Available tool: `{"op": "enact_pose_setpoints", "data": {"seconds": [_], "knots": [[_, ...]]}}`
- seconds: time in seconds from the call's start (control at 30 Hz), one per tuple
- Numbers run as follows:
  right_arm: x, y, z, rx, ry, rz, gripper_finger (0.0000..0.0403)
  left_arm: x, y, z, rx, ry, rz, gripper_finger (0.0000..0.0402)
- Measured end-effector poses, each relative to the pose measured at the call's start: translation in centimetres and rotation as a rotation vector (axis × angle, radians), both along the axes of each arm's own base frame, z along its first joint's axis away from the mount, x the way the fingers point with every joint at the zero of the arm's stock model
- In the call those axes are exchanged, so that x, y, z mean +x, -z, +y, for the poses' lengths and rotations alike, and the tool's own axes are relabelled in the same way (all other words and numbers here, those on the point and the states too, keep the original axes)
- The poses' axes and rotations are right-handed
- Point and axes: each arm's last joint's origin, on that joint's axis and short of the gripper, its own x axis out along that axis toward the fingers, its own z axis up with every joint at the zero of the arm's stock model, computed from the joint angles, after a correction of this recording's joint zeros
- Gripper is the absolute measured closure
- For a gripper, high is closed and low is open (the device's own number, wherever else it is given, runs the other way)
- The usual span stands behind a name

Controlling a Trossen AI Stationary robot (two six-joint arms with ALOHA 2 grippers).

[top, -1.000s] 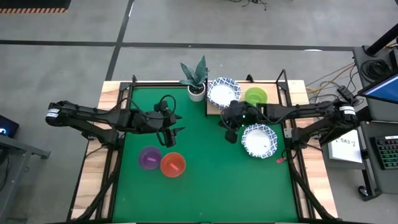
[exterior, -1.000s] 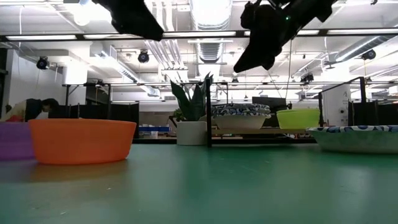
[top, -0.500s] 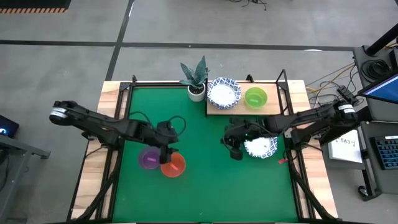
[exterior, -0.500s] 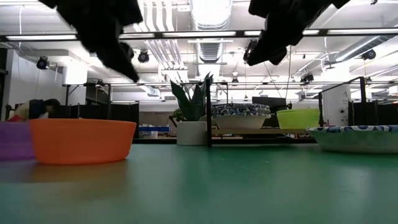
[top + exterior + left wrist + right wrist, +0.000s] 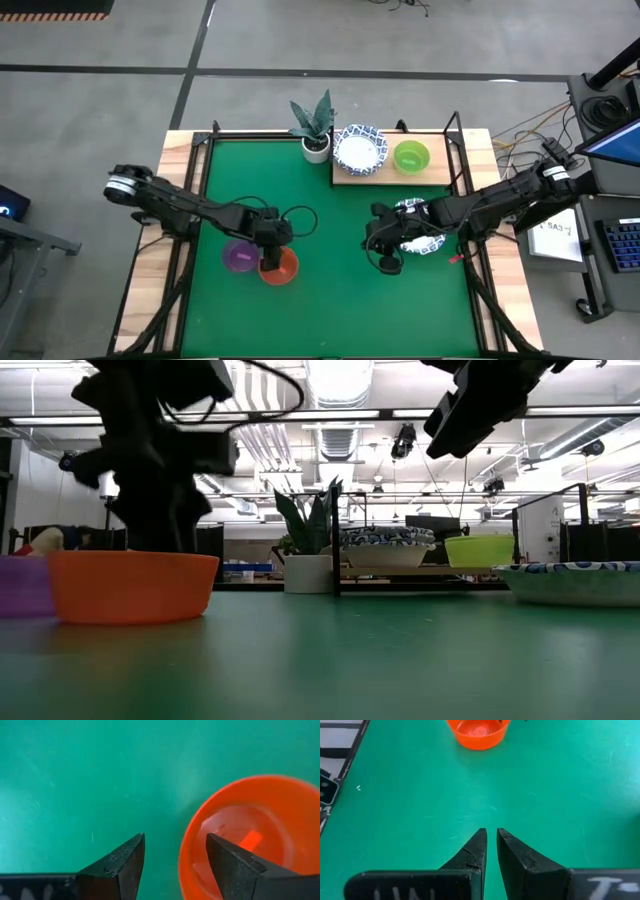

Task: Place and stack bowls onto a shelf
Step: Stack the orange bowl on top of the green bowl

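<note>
The left gripper (image 5: 272, 252) hung low over the green mat (image 5: 320, 300), right at the red bowl (image 5: 279, 266). In the left wrist view its fingers (image 5: 120, 865) were spread apart with the bowl's near rim (image 5: 187, 850) between them, one finger outside the wall and the other over the inside; they were not pressed onto it. The purple bowl (image 5: 240, 255) sat just beside the red one, touching or nearly so, on the side towards the left arm's base.

The right gripper (image 5: 386, 258) hovered above bare mat, just beside a blue-rimmed white bowl (image 5: 415, 232) partly covered by the right arm. In the right wrist view its fingers (image 5: 472, 852) were nearly together, a thin gap between the tips, holding nothing, and the red bowl (image 5: 478, 731) showed well ahead of them.

On the wooden shelf (image 5: 392, 176) at the far edge of the surface sat another blue-rimmed bowl (image 5: 358, 148) and the green bowl (image 5: 411, 155), side by side and apart. In the low view the blue-rimmed one (image 5: 388, 546) looked like more than one bowl nested together. A small potted plant (image 5: 314, 125) stood just beside the shelf's end.
</note>
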Motion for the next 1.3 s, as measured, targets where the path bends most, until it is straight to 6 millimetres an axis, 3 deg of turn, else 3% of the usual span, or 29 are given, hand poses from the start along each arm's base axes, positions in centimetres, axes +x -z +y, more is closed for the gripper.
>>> {"op": "enact_pose_setpoints", "data": {"seconds": [0.23, 0.47, 0.6, 0.87, 1.07, 1.3], "knots": [[0.0, 0.0, 0.1, -0.001, -0.003, -0.005, 0.0369, 0.8, 1.7, 0.0, 0.011, -0.026, 0.026, 0.0208], [0.1, 0.0, 0.0, -0.036, 0.03, -0.021, 0.0369, 2.9, 1.9, 0.8, 0.2, -0.134, -0.167, 0.0208], [0.8, 0.1, 0.0, -0.061, 0.063, -0.066, 0.0369, 4.4, 1.1, 1.8, 0.213, -0.16, -0.28, 0.0208], [2.8, 0.9, 0.2, -0.02, 0.149, -0.149, 0.0369, 5.1, -2.6, 1.9, 0.252, -0.051, -0.337, 0.0208], [4.8, 1.6, 0.1, -0.018, 0.216, -0.138, 0.0369, 3.2, -6.9, 1.2, 0.287, 0.039, -0.48, 0.0208], [8.2, 1.6, -1.4, -0.032, 0.252, -0.084, 0.0369, 0.0, -12.5, -0.1, 0.335, 0.206, -0.737, 0.0208]]}}
